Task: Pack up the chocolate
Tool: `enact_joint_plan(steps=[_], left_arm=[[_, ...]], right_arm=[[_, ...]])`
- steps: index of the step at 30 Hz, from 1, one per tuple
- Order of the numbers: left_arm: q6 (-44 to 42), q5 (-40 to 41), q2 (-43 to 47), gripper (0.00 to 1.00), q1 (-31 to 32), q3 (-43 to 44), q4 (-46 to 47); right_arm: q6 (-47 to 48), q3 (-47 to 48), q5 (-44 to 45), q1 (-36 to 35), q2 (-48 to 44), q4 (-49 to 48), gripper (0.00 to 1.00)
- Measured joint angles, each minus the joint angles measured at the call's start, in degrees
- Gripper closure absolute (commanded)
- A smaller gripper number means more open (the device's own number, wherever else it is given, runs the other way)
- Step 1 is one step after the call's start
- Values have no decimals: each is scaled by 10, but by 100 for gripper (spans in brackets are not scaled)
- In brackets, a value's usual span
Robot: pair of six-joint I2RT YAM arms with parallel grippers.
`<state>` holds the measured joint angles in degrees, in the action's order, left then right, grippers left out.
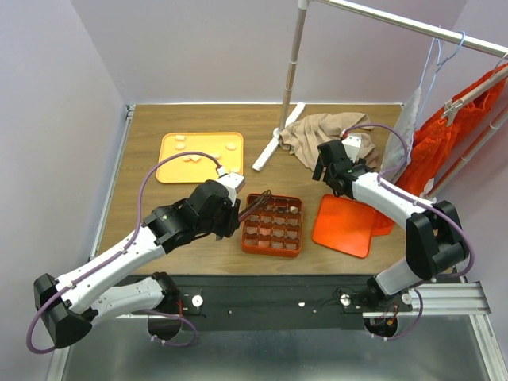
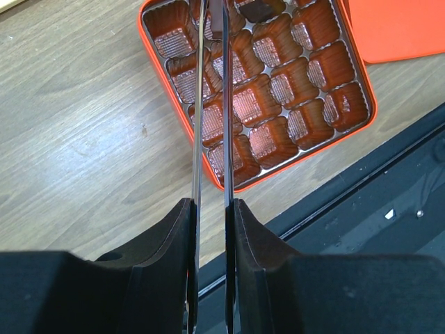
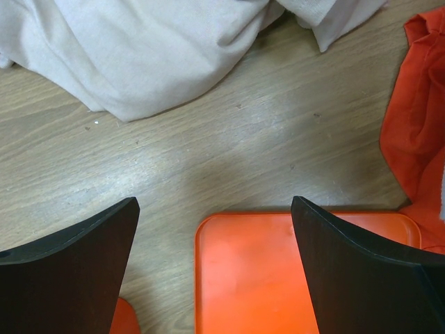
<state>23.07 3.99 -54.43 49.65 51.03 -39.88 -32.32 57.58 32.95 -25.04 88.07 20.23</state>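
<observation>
The orange gridded box (image 1: 272, 225) sits at the table's middle, and the left wrist view shows its rows of cells (image 2: 278, 90). One brown chocolate (image 2: 261, 8) lies in a far cell. A cream chocolate (image 1: 294, 209) rests in the box's far right corner. More cream chocolates (image 1: 190, 157) lie on the yellow-orange tray (image 1: 218, 168) at the far left. My left gripper (image 1: 234, 208) (image 2: 212, 205) is shut on thin metal tweezers (image 2: 197, 104) that reach over the box's far left cells; their tips run out of the wrist view. My right gripper (image 1: 329, 171) (image 3: 215, 229) hangs open with nothing in it, over the far edge of the flat orange lid (image 1: 344, 225) (image 3: 278, 278).
A beige cloth (image 1: 325, 135) (image 3: 139, 49) lies bunched behind the right gripper. A clothes rack's pole and white foot (image 1: 278, 139) stand at the back. An orange garment (image 1: 452, 135) hangs at the right and drapes onto the table. A black rail (image 1: 317, 294) runs along the near edge.
</observation>
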Motion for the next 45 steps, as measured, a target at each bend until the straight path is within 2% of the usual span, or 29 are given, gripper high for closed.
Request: enact_joint_plan(steps=[14,26,36,41,45], left_arm=[[8,0,7,52,1,0,0],[12,1,10,54,3,8,-3],[58,64,49,56,2,45,-3],[100,94,4,58,-29,46,-12],[133,101,-39,58,-91,47,-21]], right_arm=[[3,0,0,0,0,1,1],[3,0,-1,0,0,1,1],[4,0,-7,0,0,1,1],[4,0,-9,0,0,3,1],[5,2,-10,0,0,4,1]])
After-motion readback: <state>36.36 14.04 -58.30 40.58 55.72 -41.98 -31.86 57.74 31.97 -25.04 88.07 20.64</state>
